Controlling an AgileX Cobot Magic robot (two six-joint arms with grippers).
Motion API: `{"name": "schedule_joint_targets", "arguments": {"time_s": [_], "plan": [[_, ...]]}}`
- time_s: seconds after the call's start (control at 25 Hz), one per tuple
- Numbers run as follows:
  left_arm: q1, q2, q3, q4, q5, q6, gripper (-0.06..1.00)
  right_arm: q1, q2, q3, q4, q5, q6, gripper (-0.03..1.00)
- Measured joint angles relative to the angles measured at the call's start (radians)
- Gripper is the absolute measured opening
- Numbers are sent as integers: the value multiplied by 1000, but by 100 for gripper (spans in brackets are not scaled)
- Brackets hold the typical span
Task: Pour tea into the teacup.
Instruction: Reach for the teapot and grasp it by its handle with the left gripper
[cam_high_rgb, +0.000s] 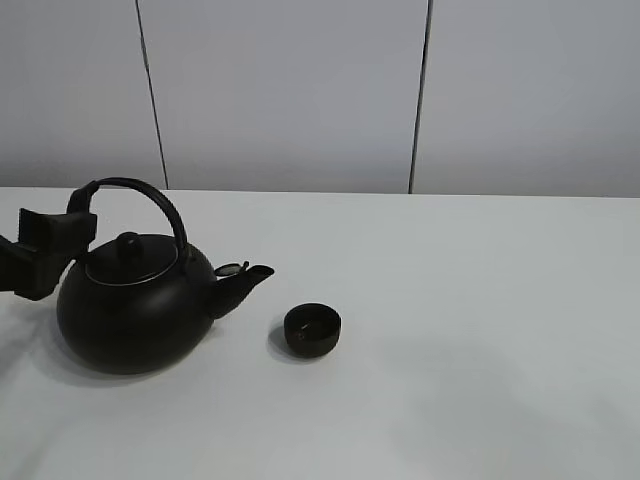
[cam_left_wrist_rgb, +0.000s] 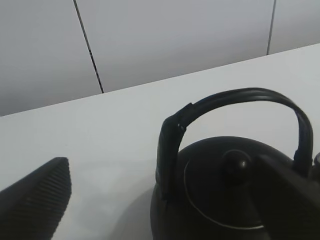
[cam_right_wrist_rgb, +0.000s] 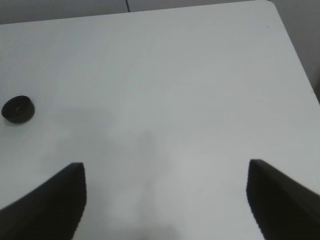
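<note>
The teacup (cam_high_rgb: 312, 330) is a small black handleless cup on the white table, just right of the teapot's spout (cam_high_rgb: 245, 280). It also shows small in the right wrist view (cam_right_wrist_rgb: 18, 109). The large black teapot (cam_high_rgb: 135, 310) stands at the left with its arched handle (cam_high_rgb: 150, 195) upright. My left gripper (cam_high_rgb: 70, 250) is open at the handle's left end. In the left wrist view (cam_left_wrist_rgb: 164, 165) the handle's base (cam_left_wrist_rgb: 167, 160) lies between its spread fingers. My right gripper (cam_right_wrist_rgb: 165, 167) is open and empty above bare table, away from the cup, and out of the exterior view.
The white table (cam_high_rgb: 480, 300) runs to a grey panelled wall (cam_high_rgb: 300, 90) at the back. Its far right corner shows in the right wrist view (cam_right_wrist_rgb: 267, 5).
</note>
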Motion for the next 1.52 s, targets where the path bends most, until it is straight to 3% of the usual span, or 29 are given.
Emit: {"name": "schedule_joint_targets", "arguments": {"time_s": [0.8,1.52], "plan": [[24,58,-69,0,-14,-48,69,0,0,0,0,0,0,60],[26,59,-114,22,99,-51,69,0,0,0,0,0,0,60]]}}
